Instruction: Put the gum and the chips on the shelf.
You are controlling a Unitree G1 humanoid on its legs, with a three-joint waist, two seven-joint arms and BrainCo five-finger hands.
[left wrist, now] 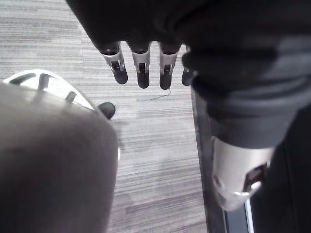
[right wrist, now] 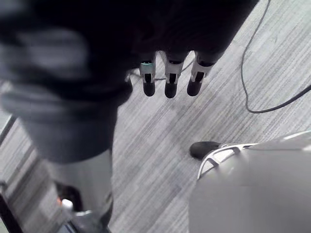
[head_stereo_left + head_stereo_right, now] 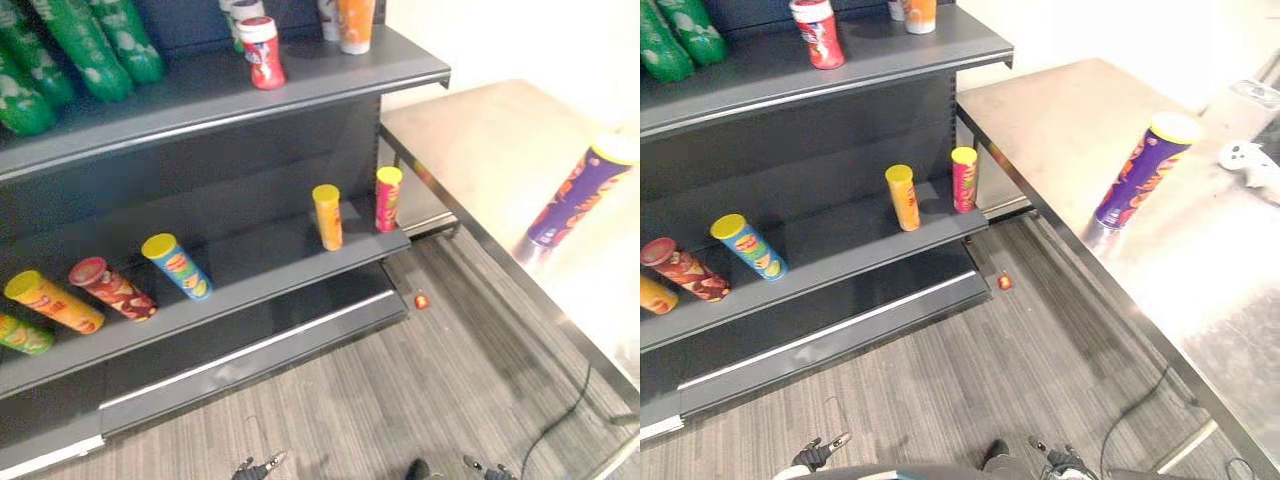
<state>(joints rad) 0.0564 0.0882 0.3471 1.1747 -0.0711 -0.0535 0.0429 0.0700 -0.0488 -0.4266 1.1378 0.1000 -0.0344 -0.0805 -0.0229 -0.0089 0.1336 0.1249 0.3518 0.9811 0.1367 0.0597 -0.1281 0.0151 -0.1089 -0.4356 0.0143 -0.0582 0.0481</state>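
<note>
Steel tbl (image 3: 1060, 120), grn bottles (image 3: 95, 45), gray floor (image 3: 400, 400)

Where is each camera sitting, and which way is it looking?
Left wrist view: on the left wrist, looking down past the open left hand at the grey floor.
Right wrist view: on the right wrist, down past the open right hand at the same floor.
Left eye view: on the head, looking down at the shelf, the steel table and the purple chips can; both hands' tips at the bottom edge.
Right eye view: beside it, same scene.
</note>
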